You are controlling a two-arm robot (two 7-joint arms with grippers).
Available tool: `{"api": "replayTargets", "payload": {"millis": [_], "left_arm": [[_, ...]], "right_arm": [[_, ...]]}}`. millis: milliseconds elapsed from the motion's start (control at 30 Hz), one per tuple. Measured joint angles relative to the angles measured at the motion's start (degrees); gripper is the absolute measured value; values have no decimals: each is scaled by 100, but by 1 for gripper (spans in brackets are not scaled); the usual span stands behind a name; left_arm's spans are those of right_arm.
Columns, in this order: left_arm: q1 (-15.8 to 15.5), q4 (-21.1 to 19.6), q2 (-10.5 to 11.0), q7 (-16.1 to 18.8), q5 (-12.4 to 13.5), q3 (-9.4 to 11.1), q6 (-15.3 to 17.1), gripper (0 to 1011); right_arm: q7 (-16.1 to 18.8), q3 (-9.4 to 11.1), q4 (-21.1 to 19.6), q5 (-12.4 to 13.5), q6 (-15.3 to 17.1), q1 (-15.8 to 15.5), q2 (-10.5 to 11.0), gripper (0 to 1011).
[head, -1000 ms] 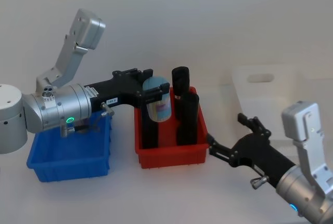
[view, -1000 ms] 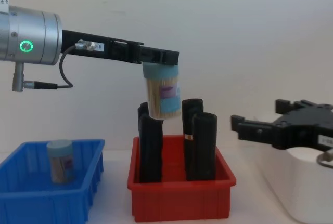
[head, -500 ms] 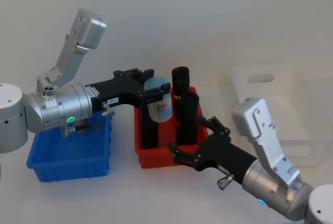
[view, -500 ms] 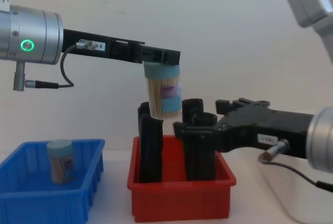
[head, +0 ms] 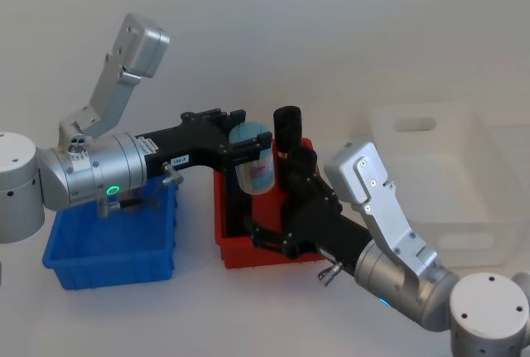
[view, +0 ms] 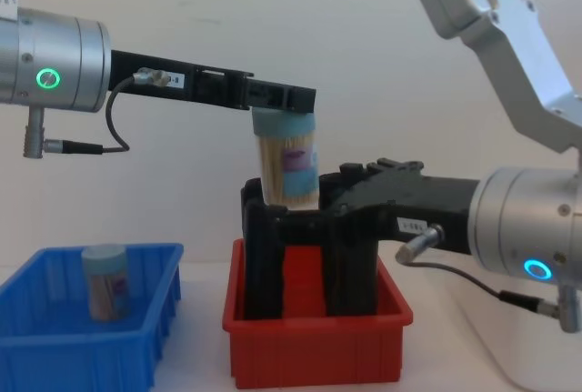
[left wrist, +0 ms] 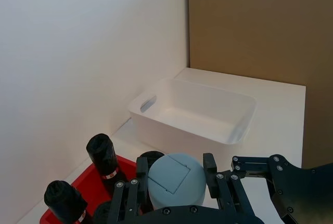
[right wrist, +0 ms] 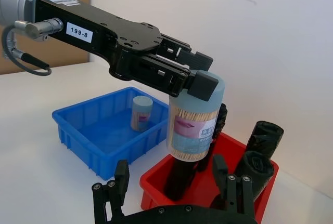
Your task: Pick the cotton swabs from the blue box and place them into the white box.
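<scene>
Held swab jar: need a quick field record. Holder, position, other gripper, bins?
held jar: upright, clamped at its lid, in the air above the red bin
left gripper: shut on the held jar
right gripper: open, just below the held jar's base, no contact seen
blue box: second jar standing inside
red bin: holds upright black cylinders
white box: on the right of the red bin

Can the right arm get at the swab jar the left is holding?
Probably yes: the jar hangs bare-sided from the left end effector, and the right end effector is open close below.
</scene>
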Motion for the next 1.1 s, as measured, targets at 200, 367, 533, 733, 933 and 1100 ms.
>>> {"api": "replayTargets", "payload": {"millis": [200,367,533,733,933,1100], "left_arm": [[-1,0,0,-3,0,0,0,647],[-1,0,0,-3,0,0,0,647],[-1,0,0,-3,0,-1,0,647],[-2,0,1,-3,0,-1,0,647],[-1,0,1,-3,0,-1,0,647],[-1,-1,0,-3,0,-1,-1,647]], "right_arm": [[-127,-42,62,-124,68,89,-92,1001],[-273,-73,124,-212,147,165,-178,1001],[-414,-94,190,-260,209,235,-257,1001],[-530,-107,257,-292,249,302,-329,1001],[-640,-122,365,-323,270,397,-419,1001],[-717,-128,437,-336,280,454,-472,1001]]}}
